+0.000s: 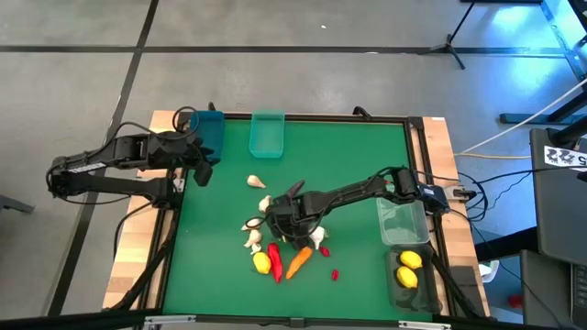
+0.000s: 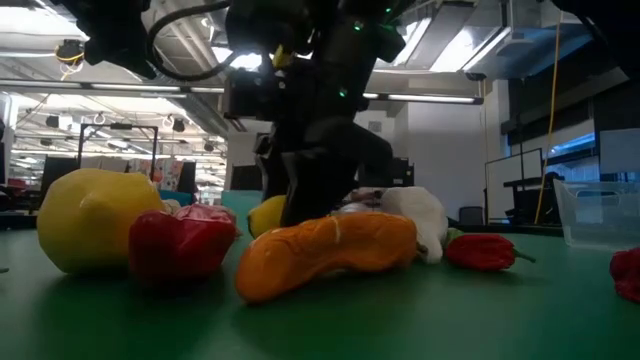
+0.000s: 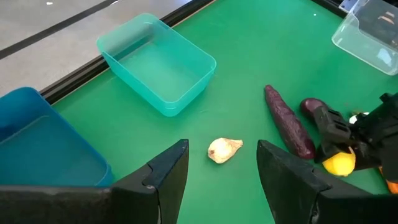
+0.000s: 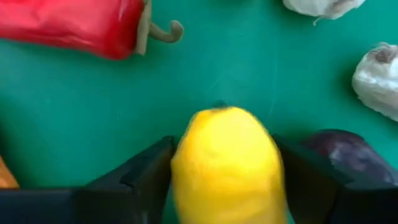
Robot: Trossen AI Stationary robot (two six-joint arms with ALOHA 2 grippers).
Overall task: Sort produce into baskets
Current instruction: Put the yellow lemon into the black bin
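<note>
Yellow lemon [image 4: 227, 163] sits between my right pincer [image 1: 278, 229] fingers, not yet clamped; crowded pile there; left pincer [image 3: 222, 171] apart by the blue bin [image 1: 209, 130]; only high view shows open table [image 1: 348, 156].

The red chili pepper [image 4: 74, 26] and one garlic bulb [image 4: 379, 78] are cut off by the right wrist view's edges.

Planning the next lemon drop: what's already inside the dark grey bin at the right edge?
The dark grey bin holds two lemons. Whether anything lies beneath them cannot be seen. The clear bin beside it looks empty.
</note>
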